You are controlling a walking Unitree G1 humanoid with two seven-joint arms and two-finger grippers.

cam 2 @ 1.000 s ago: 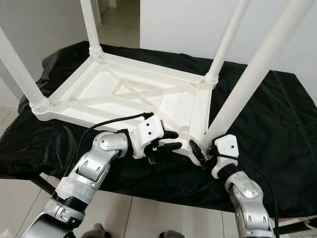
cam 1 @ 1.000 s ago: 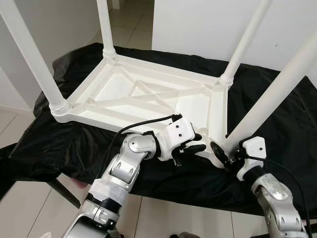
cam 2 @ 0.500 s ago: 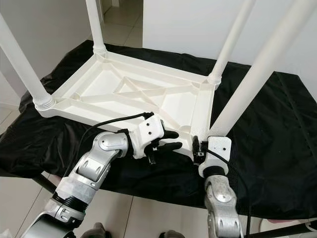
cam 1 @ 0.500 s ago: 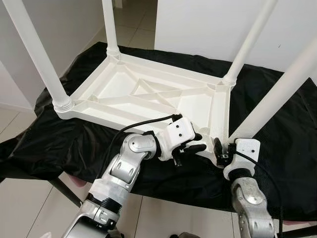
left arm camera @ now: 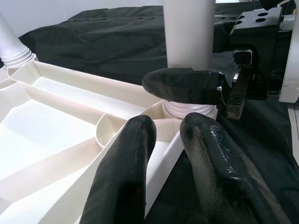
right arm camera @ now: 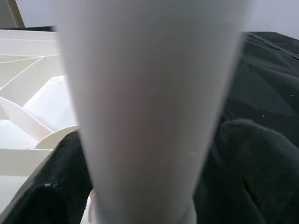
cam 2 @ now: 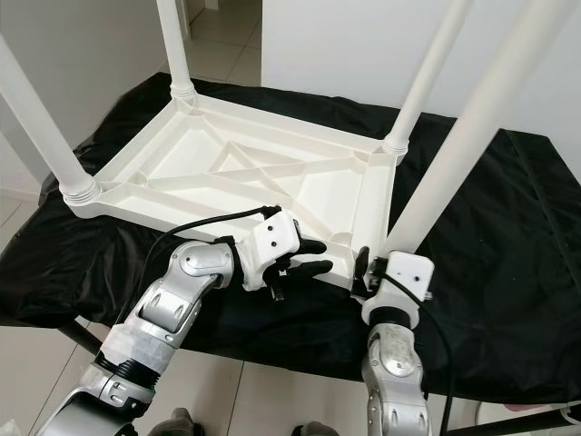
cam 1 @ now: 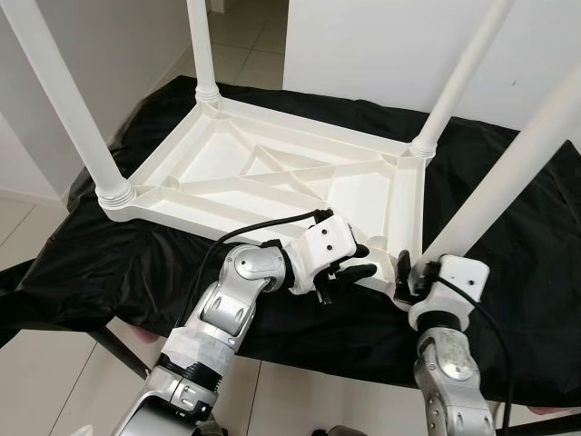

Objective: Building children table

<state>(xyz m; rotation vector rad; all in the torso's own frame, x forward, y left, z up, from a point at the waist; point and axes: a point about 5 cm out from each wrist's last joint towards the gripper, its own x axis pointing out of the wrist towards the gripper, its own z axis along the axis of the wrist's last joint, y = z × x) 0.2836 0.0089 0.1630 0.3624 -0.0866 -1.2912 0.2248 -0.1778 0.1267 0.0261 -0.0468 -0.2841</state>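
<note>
Lying upside down on the black-draped bench (cam 1: 508,227): white tabletop (cam 1: 272,173), all four legs standing; right claw (cam 2: 370,270) closing round the near-right leg (cam 1: 490,182), apparently tightening it; left claw (cam 1: 359,265), fingers narrowly parted, resting beside that corner

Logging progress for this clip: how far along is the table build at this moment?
Nearly done. The upside-down tabletop lies on the black cloth with three legs already standing in its corners. In hand: the right gripper clasps the base of the fourth leg at the near right corner, while the left gripper steadies the rim beside it. Left: finishing that leg and turning the table upright.
</note>
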